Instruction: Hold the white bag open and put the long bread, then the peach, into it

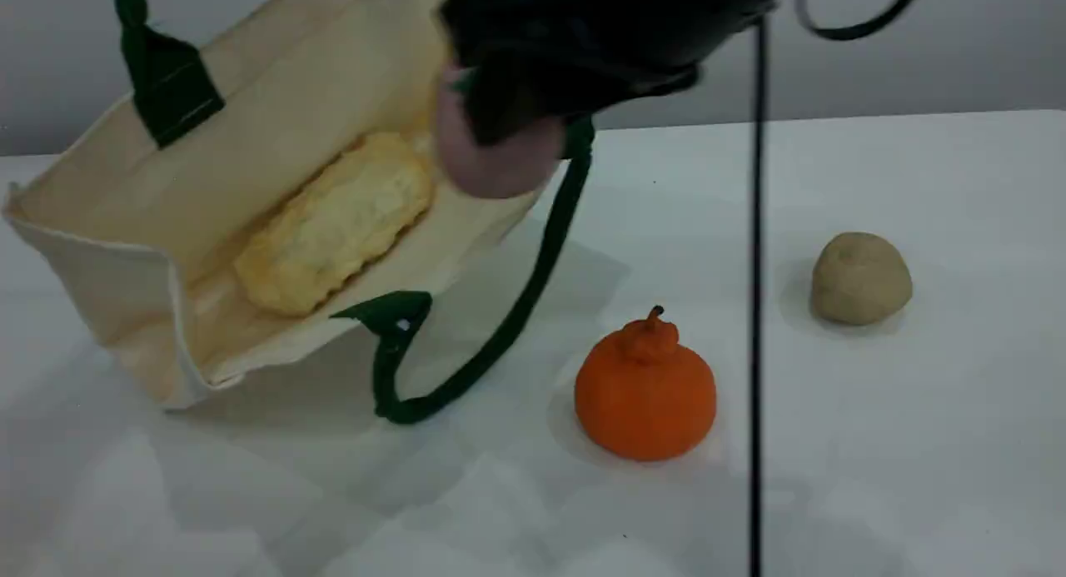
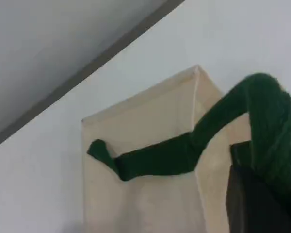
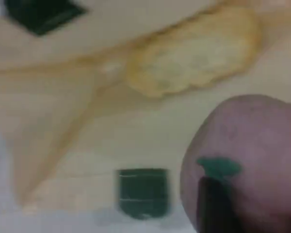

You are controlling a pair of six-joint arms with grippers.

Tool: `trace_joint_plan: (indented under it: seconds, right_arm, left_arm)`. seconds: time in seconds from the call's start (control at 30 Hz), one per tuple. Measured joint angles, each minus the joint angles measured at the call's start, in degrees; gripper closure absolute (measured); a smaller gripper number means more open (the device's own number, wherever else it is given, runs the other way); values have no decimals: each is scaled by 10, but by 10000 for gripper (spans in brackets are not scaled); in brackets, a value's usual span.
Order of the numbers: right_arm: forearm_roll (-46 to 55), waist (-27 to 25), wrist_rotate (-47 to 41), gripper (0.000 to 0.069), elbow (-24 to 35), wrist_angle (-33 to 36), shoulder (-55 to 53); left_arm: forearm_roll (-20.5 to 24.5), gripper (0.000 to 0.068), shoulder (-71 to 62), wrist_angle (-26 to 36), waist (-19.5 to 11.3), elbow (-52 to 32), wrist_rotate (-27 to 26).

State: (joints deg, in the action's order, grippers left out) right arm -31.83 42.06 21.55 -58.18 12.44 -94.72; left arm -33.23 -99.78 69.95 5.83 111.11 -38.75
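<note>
The white bag [image 1: 275,86] lies tilted on the table with its mouth facing right and held open. Inside it rests the long bread [image 1: 333,223], pale bumpy side up. My right gripper [image 1: 508,119], a dark blur at the top, is shut on the pink peach [image 1: 491,161] just over the bag's mouth. In the right wrist view the peach [image 3: 252,145] fills the lower right by the fingertip [image 3: 216,208], with the bread [image 3: 194,58] beyond it. In the left wrist view my left gripper [image 2: 262,204] is shut on the bag's green handle [image 2: 160,158], which runs up over it.
An orange fruit with a stem knob [image 1: 645,390] stands on the white table [image 1: 916,435] right of the bag. A beige lump [image 1: 860,277] sits further right. The bag's lower green handle [image 1: 500,327] loops onto the table. A black cable [image 1: 756,310] hangs down.
</note>
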Motion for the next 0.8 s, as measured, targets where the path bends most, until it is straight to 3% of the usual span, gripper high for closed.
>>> trace_joint_plan:
  seconds: [0.1,0.4,0.8]
  right_arm:
    - [0,22,0,390,-9,-31,-17]
    - [-2,21,37,390,-84,-71,-113]
    - [-12,21,37,366,-200,-19,-191]
  left_arm:
    - [-1,586,0,0,0,0,0]
    - [0,586,0,0,0,0,0]
    - [2,586,0,0,0,0,0]
